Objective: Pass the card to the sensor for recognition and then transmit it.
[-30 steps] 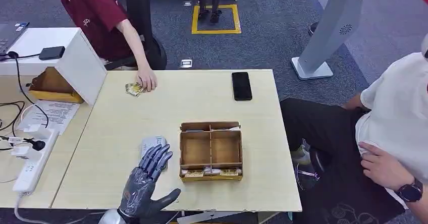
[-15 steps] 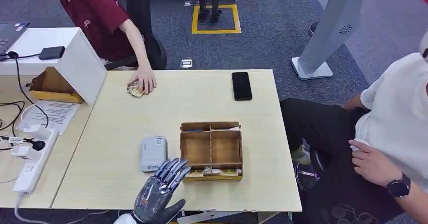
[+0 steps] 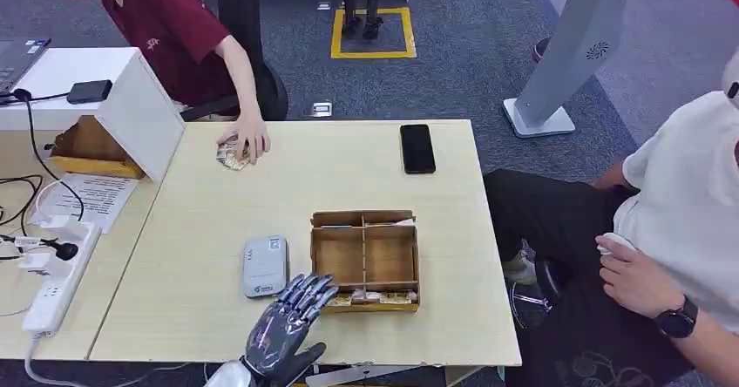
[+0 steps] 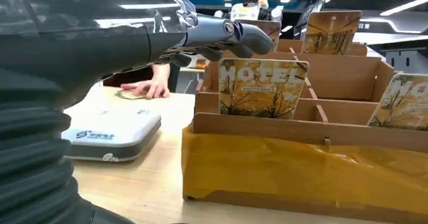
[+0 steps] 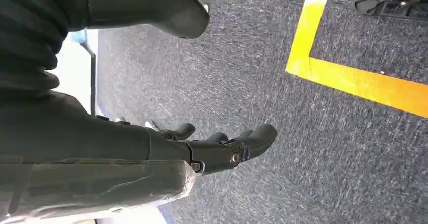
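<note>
Phone [image 3: 417, 148] at counter [image 3: 209, 213] far edge; power strip [image 3: 54, 287] left; person's hand [image 3: 246, 137] on something, perhaps cards.

card [image 4: 262, 89]: "hotel" | right card [image 4: 404, 103]: partial "ho" | sensor [image 4: 112, 129]: logo unreadable

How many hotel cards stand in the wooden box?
4 show in the left wrist view: one card in the front row, one at the edge beside it, two at the back. More may be hidden.
</note>
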Tool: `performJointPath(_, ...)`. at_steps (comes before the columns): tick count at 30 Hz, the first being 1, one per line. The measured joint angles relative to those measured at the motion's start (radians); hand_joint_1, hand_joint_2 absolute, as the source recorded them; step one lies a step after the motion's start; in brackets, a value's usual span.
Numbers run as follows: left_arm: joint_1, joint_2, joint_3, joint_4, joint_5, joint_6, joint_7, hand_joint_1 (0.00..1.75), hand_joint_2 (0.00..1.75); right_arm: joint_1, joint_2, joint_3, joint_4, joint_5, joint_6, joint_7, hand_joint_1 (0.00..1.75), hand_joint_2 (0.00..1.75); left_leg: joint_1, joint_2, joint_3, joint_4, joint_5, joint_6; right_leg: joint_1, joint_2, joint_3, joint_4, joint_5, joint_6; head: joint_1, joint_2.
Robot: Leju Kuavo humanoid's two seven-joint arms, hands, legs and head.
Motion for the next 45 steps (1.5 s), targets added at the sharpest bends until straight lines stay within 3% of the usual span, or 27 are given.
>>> performJointPath(18, -0.015, -0.057, 0.026, 0.015, 0.107, 0.008, -0.063, 0.0, 1.75, 0.001, 0.0, -0.019, 0.0, 0.027, -0.001, -0.003, 0.0, 1.75, 0.0, 0.0, 0.0, 0.0, 0.0, 0.0, 0.0, 0.0, 0.0, 0.0, 0.0, 0.0, 0.0, 0.0)
performJointPath(45, -0.016, -0.074, 0.048, 0.015, 0.164, -0.009, -0.09, 0.03, 1.75, 0.001, 0.0, -0.027, 0.0, 0.041, -0.002, -0.008, 0.0, 1.75, 0.0, 0.0, 0.0, 0.0, 0.0, 0.0, 0.0, 0.0, 0.0, 0.0, 0.0, 0.0, 0.0, 0.0)
